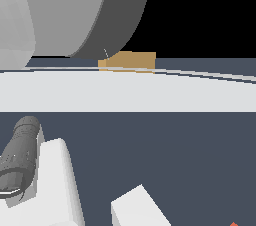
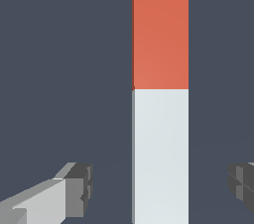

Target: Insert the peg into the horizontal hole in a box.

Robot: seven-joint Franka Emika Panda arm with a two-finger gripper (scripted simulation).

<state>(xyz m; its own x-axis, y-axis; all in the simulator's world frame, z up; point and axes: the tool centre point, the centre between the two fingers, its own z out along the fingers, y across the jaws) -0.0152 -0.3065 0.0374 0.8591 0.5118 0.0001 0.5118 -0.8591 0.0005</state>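
So the gripper is spread wide, holding nothing, with one dark finger pad on either side of the peg and clear gaps between pads and peg. From the wrist view the peg is a long bar lying flat on the dark blue-grey table, half orange-red and half pale white, with the white half being the end that sits between the fingers. No contact that I can see.

In the exterior view, the closest stuff is a white block of the arm at about 7 o'clock with a dark grey cylinder on it, and another white block at 6 o'clock. A tiny sliver of orange-red shows at 5 o'clock, right at the frame edge.

Past that is bare table, then a wide pale band across the middle. Farthest back, around 12 o'clock, the tan box peeks out, partly covered by a big grey rounded arm body. It's well apart from the peg. Can't make out the hole from here.
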